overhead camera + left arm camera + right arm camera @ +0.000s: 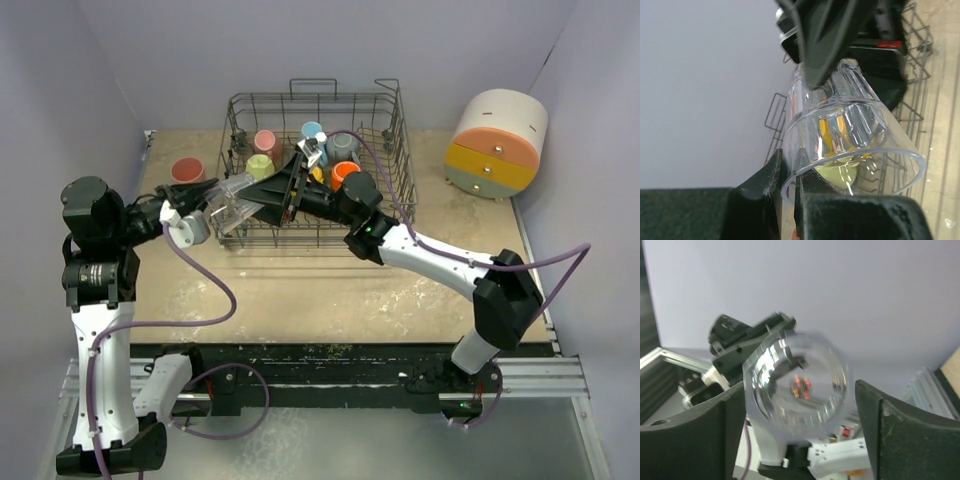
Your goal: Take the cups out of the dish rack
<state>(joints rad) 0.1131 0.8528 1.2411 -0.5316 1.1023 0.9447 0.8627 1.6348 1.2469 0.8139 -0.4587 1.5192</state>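
Pinching one clear cup point(850, 135), left pincer point(788, 164), right pincer point(799, 390) unclear, one salmon cup point(187, 170) apart

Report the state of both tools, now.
Left tool: closed on the rim of the clear glass.
Right tool: open, straddling the glass's base.

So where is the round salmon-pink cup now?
Top view: the round salmon-pink cup sits on the tan table, left side, outside the dark grey wire dish rack.
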